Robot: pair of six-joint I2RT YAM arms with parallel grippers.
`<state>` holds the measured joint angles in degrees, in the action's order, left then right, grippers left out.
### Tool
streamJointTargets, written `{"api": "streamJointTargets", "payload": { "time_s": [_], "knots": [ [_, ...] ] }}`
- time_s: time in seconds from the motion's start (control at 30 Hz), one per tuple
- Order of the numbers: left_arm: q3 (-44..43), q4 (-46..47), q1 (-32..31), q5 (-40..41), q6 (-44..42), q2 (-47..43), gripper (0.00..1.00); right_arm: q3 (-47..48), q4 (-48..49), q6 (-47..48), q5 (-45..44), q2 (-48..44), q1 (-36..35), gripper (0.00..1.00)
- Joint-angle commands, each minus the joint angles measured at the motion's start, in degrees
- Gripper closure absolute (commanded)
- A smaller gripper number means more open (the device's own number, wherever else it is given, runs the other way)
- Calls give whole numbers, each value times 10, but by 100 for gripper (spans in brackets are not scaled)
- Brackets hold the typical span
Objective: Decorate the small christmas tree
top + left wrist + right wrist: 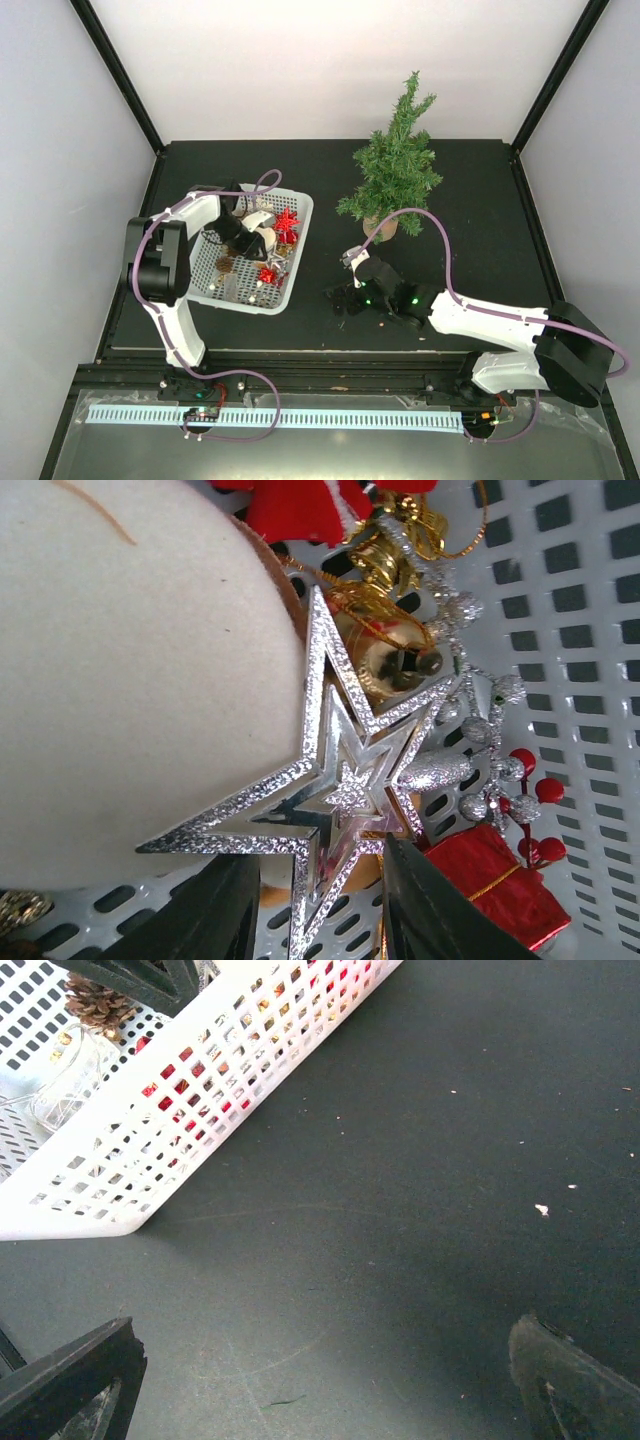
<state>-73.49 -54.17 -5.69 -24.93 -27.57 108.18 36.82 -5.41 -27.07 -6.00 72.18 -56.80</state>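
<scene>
In the white basket (298, 255), the left fingers (210, 920) stand spread either side of the lower point of a silver star (345, 780), not closed on it. They should probably pinch that flat point squarely and lift straight up, since a gold bell (385, 660) and red berries (525, 810) crowd against it and could snag. A red gift box (490, 880) and a pine cone (95, 1002) lie there too. The right fingers (70, 1385) hang wide apart over bare desk (470, 200). The small christmas tree (395, 170) stands upright further right, near the back.
</scene>
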Motion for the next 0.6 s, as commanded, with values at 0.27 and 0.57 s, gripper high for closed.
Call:
{"api": "streamJointTargets", "payload": {
  "time_s": [0.27, 0.57],
  "knots": [
    [-2, -8, -11, -43, 1, 13, 88, 1, 16, 6, 0, 7, 3, 0],
    [-4, -5, -11, -49, 2, -2, 98, 1, 16, 6, 1, 8, 3, 0]
  ]
}}
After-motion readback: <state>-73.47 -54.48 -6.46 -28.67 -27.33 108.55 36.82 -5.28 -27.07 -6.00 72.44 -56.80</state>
